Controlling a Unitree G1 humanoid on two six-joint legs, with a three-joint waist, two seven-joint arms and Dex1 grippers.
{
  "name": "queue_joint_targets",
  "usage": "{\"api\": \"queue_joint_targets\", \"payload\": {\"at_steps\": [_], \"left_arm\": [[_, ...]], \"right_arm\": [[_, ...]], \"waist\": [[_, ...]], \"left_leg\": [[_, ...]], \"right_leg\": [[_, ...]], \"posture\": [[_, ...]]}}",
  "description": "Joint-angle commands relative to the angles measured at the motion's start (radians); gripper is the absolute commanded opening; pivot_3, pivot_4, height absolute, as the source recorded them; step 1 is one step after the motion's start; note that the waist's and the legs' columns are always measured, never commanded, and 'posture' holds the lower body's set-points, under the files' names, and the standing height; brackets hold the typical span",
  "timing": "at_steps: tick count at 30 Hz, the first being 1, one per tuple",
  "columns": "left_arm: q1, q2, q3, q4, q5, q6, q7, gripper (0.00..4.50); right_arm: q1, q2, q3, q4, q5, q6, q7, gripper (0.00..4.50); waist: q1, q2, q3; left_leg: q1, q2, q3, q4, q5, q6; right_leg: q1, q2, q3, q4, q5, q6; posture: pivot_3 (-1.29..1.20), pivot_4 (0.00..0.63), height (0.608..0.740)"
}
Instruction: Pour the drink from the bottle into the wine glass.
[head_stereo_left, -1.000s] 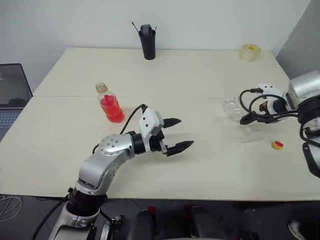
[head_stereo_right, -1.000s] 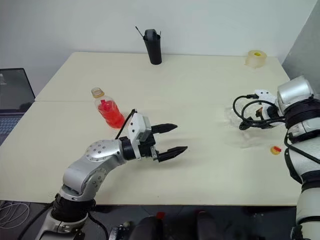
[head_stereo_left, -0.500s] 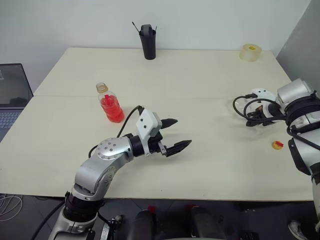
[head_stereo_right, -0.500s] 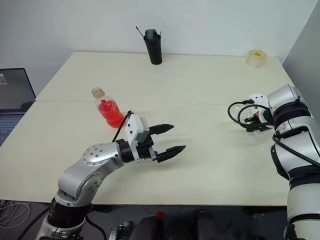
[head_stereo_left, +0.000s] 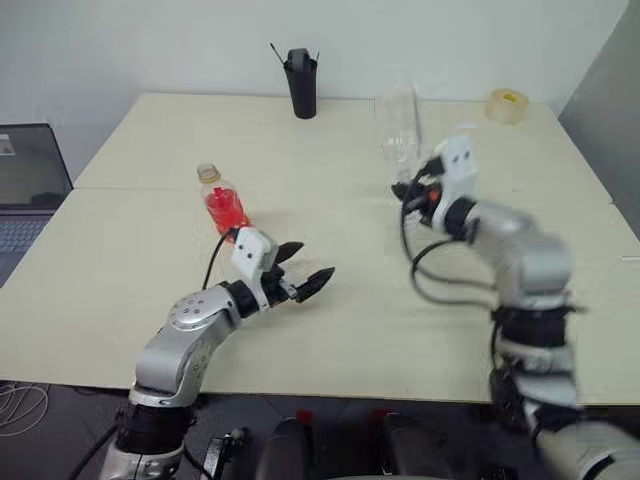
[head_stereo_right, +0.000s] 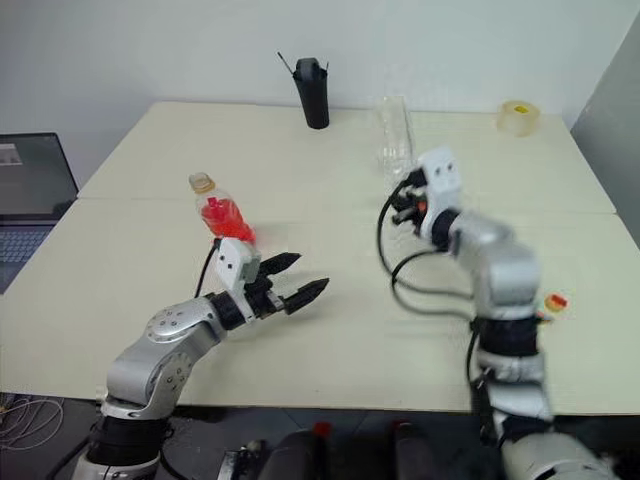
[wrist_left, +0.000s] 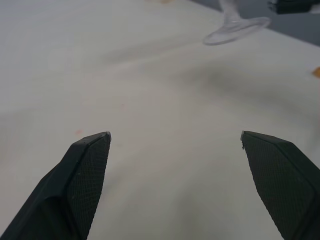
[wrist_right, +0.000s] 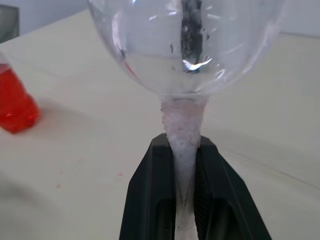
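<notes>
The bottle (head_stereo_left: 222, 205), clear with the red drink (head_stereo_left: 226, 212) in its lower part, stands on the left half of the table. My left gripper (head_stereo_left: 312, 260) hovers open and empty just right of it and nearer the front edge, and its wrist view shows two spread fingertips (wrist_left: 85, 185). My right gripper (wrist_right: 182, 145) is shut on the stem of the wine glass (head_stereo_left: 400, 130), held upright and empty over the table's middle. The glass's foot (wrist_left: 235, 30) shows ahead of the left gripper.
A tall black cup (head_stereo_left: 300, 80) stands at the back centre of the beige table (head_stereo_left: 350, 330). A tape roll (head_stereo_left: 505, 105) sits at the back right. A small yellow-and-red piece (head_stereo_right: 555, 300) lies near the right front. A laptop (head_stereo_left: 30, 190) sits off the left edge.
My right gripper shut on the wine glass at the right side and swung it up to the table's middle. The left gripper drew back to the left, closer to the bottle.
</notes>
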Motion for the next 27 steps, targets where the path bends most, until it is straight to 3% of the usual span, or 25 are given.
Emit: {"api": "queue_joint_targets", "payload": {"at_steps": [1, 7, 13, 19, 27], "left_arm": [[-0.003, 0.009, 0.046, -0.008, -0.005, -0.037, 0.001, 4.50], [0.012, 0.017, 0.122, -0.032, -0.039, -0.019, 0.027, 4.50], [0.045, 0.042, 0.147, -0.088, -0.048, 0.006, 0.041, 4.50], [0.063, 0.056, 0.163, -0.127, -0.059, 0.035, 0.057, 4.50], [0.075, 0.054, 0.151, -0.132, -0.055, 0.035, 0.063, 4.50]], "right_arm": [[0.011, 0.097, 0.032, 0.067, -0.041, -0.369, -0.131, 0.14], [0.047, 0.191, 0.118, 0.342, -0.067, -0.715, -0.166, 0.14], [0.060, 0.248, 0.205, 0.602, -0.107, -0.931, -0.148, 0.14], [0.020, 0.282, 0.232, 0.771, -0.132, -1.005, -0.176, 0.14], [0.019, 0.216, 0.224, 0.864, -0.159, -0.949, -0.202, 0.14]], "waist": [[-0.004, 0.000, 0.000], [-0.007, -0.001, -0.001], [-0.010, -0.001, -0.001], [-0.011, -0.001, -0.001], [-0.015, -0.005, -0.005]], "left_leg": [[0.000, 0.000, 0.001, 0.000, 0.002, -0.003], [0.002, 0.002, 0.003, -0.001, 0.002, -0.004], [0.003, 0.002, 0.004, -0.001, 0.002, -0.003], [0.006, 0.003, 0.004, -0.002, 0.002, -0.003], [0.010, 0.003, 0.005, -0.003, 0.002, -0.003]], "right_leg": [[0.000, 0.000, 0.000, -0.001, 0.001, 0.001], [0.000, 0.000, 0.001, -0.002, 0.001, 0.002], [0.001, 0.000, 0.002, -0.002, 0.001, 0.002], [0.003, 0.000, 0.002, -0.002, 0.001, 0.002], [0.005, 0.000, 0.003, -0.001, 0.001, 0.001]], "posture": [[0.00, 0.150, 0.740], [0.00, 0.150, 0.740], [0.00, 0.150, 0.740], [0.00, 0.150, 0.740], [0.00, 0.150, 0.740]]}}
